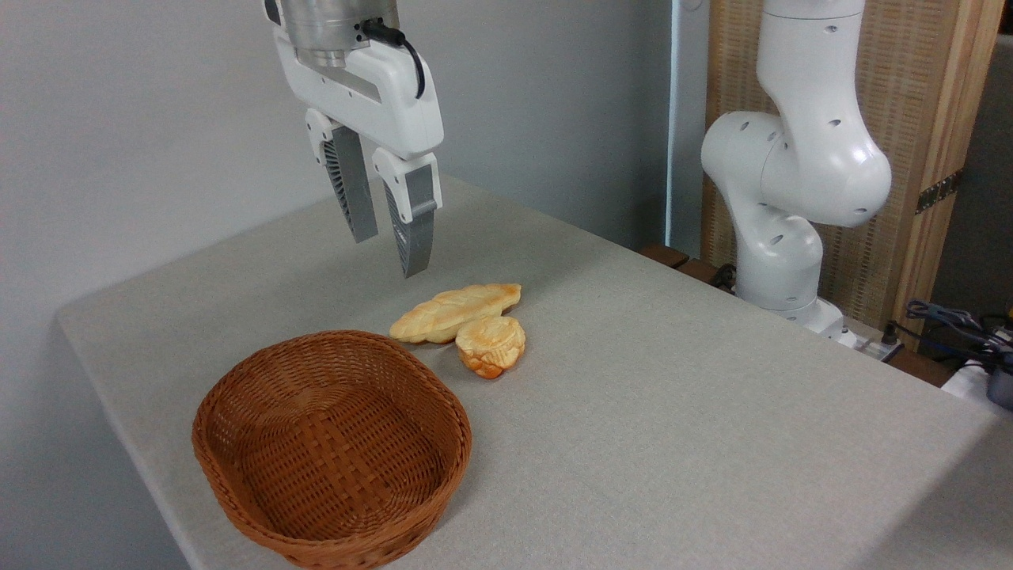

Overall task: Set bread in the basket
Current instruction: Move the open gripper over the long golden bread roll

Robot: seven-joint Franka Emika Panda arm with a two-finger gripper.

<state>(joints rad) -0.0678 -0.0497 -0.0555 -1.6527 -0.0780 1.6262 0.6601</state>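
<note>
Basket sits nearest, empty. Just beyond its far rim lies the bread, long axis running left-near to right-far, a bun touching it. Gripper hangs above, slightly left and beyond, jaws parted, holding nothing.

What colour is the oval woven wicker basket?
Reddish-brown, seen clearly in the fixed camera view: the basket.

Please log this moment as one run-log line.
gripper: open, above table | bread: on table, touching bun | basket: empty
</note>
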